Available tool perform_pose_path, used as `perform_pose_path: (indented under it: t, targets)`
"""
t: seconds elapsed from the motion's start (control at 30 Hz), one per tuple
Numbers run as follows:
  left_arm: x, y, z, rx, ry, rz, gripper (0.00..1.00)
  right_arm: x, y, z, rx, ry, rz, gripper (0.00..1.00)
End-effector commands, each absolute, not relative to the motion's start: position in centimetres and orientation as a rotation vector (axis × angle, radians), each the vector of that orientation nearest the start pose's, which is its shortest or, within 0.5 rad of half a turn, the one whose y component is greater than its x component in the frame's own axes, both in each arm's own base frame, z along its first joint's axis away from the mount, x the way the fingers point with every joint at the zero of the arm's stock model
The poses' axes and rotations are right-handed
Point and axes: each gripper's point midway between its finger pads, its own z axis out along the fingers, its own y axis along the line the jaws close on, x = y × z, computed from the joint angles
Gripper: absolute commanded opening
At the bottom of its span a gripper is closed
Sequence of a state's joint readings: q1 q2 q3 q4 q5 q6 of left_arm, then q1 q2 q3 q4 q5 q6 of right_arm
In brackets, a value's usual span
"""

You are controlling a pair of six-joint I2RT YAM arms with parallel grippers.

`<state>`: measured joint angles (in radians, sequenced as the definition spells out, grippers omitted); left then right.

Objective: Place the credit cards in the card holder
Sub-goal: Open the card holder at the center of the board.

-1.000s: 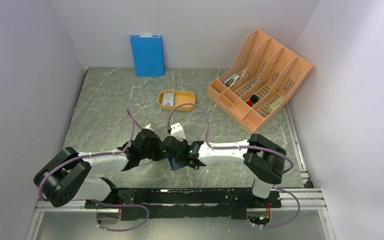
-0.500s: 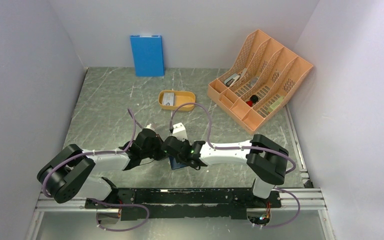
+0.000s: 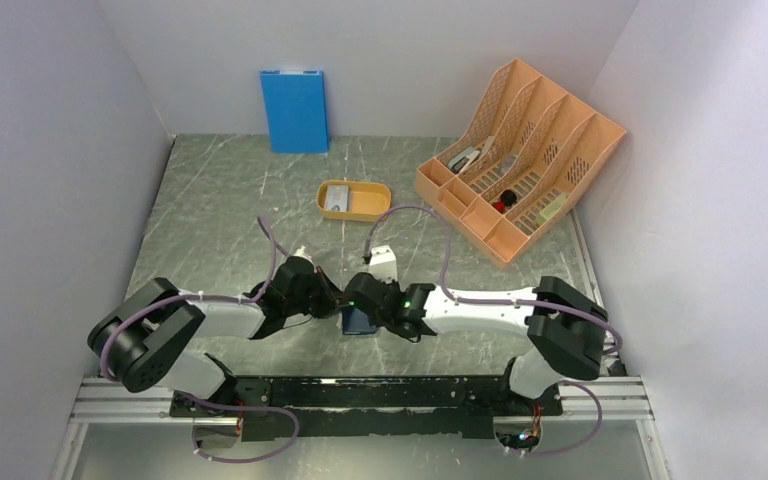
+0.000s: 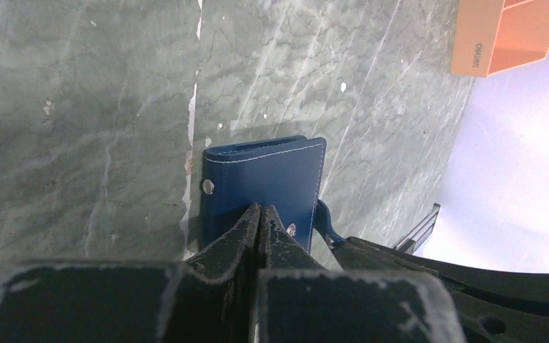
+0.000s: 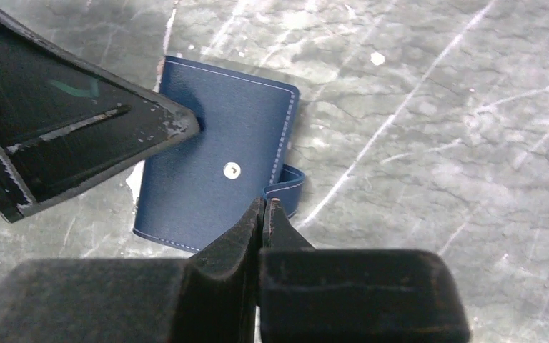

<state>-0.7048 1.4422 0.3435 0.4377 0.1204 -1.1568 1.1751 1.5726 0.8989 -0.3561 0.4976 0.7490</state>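
While the navy folding wallet (image 5: 214,164) lies closed on the grey bench (image 5: 436,107), left pincer (image 4: 259,214) and right pincer (image 5: 264,207) touch it, each pinched together.

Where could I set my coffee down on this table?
Bare table lies left, between the blue panel and the left arm, and right, between orange tray, organiser and right arm. Crowded: near middle, where left gripper and right gripper meet at the card holder.
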Motion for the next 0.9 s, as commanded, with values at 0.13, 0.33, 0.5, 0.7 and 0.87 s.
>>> perform_pose_path:
  t: [0.13, 0.33, 0.5, 0.7, 0.87]
  targets:
    - [19.3, -22.7, -1.4, -0.442, 2.594, -0.824, 0.05, 18.7, 26.3, 5.3, -0.201, 2.435, 0.258, 0.00]
    - [19.8, -23.8, 1.9, -0.317, 2.549, -0.892, 0.38, 18.0, 27.0, 8.9, -0.203, 2.369, 0.462, 0.00]
    - [19.0, -24.4, 3.5, -0.202, 2.529, -0.951, 0.69, 17.4, 28.1, 11.8, -0.241, 2.312, 0.607, 0.00]
    - [19.0, -25.0, 5.2, -0.131, 2.473, -0.999, 0.80, 16.7, 29.6, 13.3, -0.288, 2.289, 0.725, 0.00]
    - [19.1, -26.1, 6.6, -0.103, 2.425, -1.077, 0.82, 16.4, 30.1, 13.4, -0.293, 2.284, 0.769, 0.00]
